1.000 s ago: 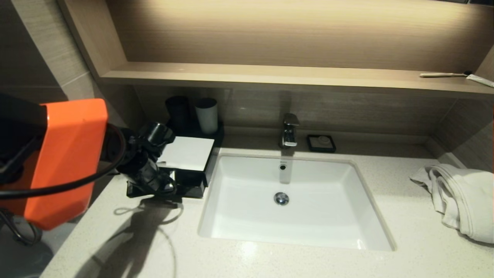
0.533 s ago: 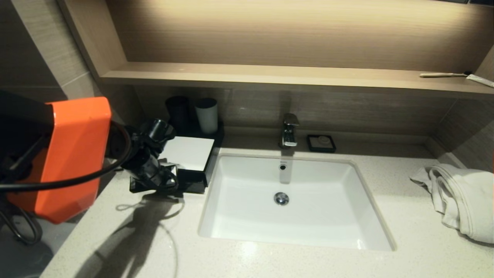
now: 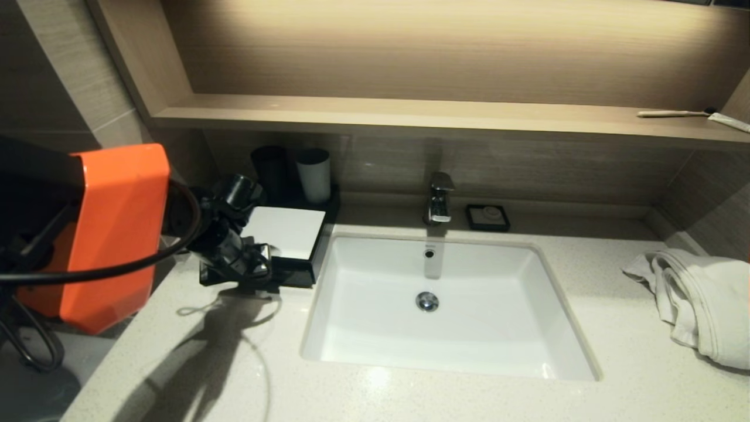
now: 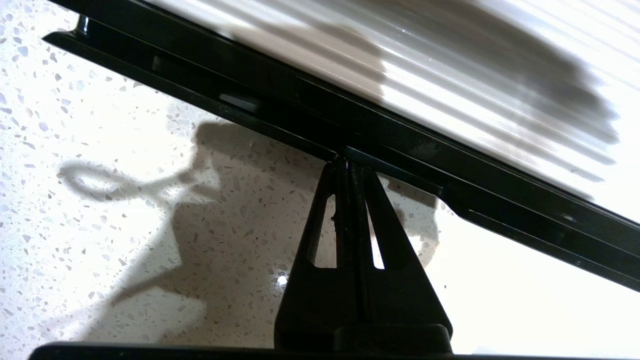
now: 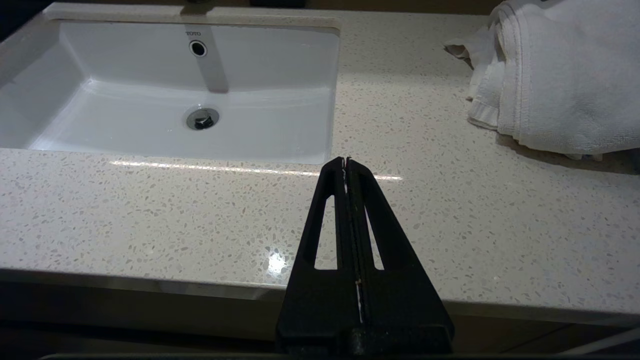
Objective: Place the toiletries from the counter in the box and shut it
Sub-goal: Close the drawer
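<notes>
A black box [image 3: 296, 271] with a white top [image 3: 286, 230] stands on the counter left of the sink. My left gripper [image 3: 256, 268] is shut and empty, low at the box's front. In the left wrist view its closed tips [image 4: 345, 161] touch the box's black front edge [image 4: 280, 95], under the white ribbed top [image 4: 450, 65]. My right gripper [image 5: 346, 161] is shut and empty, parked over the counter's front edge near the sink's right corner; it does not show in the head view. A toothbrush [image 3: 674, 113] and a tube [image 3: 729, 122] lie on the shelf at far right.
The white sink [image 3: 433, 346] with its faucet [image 3: 439, 198] fills the middle. A black cup [image 3: 269, 167] and a grey cup [image 3: 313, 174] stand behind the box. A soap dish [image 3: 487, 217] sits by the faucet. A white towel [image 3: 700, 302] lies at right.
My left gripper has moved away from me toward the wall. The black lower front of the box has slid back with it, under the white top.
</notes>
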`<state>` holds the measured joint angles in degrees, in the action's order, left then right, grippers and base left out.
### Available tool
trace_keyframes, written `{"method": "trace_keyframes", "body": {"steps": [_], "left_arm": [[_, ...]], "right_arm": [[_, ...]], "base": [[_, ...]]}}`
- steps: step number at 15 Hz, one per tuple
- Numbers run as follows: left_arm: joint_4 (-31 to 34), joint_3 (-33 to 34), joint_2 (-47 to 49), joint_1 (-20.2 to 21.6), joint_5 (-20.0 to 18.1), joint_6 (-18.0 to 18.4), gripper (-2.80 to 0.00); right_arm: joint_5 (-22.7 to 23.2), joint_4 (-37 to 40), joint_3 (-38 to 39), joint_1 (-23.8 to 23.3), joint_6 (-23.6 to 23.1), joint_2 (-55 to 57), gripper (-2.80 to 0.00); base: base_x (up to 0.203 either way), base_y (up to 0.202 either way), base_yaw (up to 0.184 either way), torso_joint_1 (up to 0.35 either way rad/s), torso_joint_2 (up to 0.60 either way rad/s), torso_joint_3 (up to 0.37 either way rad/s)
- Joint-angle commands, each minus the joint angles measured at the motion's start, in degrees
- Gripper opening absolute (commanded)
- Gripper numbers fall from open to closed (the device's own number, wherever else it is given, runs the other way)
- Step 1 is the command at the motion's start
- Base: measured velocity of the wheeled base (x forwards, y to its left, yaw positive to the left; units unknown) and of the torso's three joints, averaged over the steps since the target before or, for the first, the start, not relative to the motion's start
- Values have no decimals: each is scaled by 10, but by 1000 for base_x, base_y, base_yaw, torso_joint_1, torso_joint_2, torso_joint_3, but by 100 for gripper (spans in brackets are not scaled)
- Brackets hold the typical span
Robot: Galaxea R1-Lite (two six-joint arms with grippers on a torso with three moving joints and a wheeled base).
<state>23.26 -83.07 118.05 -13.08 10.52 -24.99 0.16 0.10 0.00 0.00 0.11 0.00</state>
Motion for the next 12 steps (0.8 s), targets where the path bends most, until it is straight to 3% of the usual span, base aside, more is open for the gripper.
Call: {"method": "trace_keyframes", "body": {"steps": [1,12], "left_arm": [[1,-1,1,0,0,-2,-280],[-6,-5,-3,0,1,-2,-280]], "right_arm": [[0,0,0,0,0,0,-280],[0,0,0,0,0,0,-280]], "base": [[0,0,0,0,0,0],[0,0,0,0,0,0]]}}
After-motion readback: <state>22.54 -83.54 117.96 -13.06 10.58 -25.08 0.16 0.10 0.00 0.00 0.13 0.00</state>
